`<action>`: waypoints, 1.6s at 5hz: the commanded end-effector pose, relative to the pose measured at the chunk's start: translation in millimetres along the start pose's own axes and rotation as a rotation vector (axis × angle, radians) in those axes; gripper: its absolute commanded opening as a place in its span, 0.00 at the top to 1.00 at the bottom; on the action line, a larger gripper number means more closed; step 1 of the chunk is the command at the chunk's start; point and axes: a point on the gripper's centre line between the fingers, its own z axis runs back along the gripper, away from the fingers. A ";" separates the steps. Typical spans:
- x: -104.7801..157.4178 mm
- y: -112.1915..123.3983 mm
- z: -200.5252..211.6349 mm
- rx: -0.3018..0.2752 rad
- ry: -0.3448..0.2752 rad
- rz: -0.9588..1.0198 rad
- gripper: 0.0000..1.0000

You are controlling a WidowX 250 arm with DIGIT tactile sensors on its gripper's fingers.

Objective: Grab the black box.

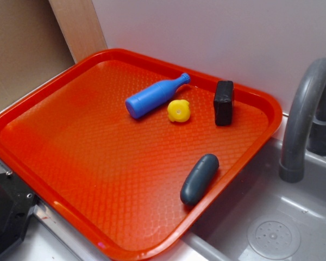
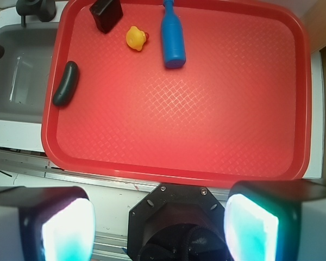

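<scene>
In the wrist view, the gripper [image 2: 160, 228] hangs over the near rim of the red tray [image 2: 299, 109], its two pads spread wide apart with nothing between them, so the reach toward the black box [image 2: 106, 14] is not yet begun.

Going left to right across the exterior view: the open middle of the tray is bare and gives free room to travel. Then comes the blue bottle [image 1: 155, 97], lying on its side, with the small yellow toy [image 1: 179, 111] just beside it. The black box [image 1: 224, 102] stands on edge in the far right corner, near the tray's raised rim. Nearer the front, the dark grey capsule [image 1: 199, 179] lies against the right rim, well apart from the box. Beyond the rim stand the grey faucet [image 1: 307, 109] and sink [image 1: 271, 228].

A good grab would likely cross the bare middle, descend from above and close across the box's narrow width. The rim leaves little margin behind the box, and a glancing touch could topple it.
</scene>
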 end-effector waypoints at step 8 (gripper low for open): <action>189.2 -101.2 -129.3 -0.067 -0.088 0.231 0.00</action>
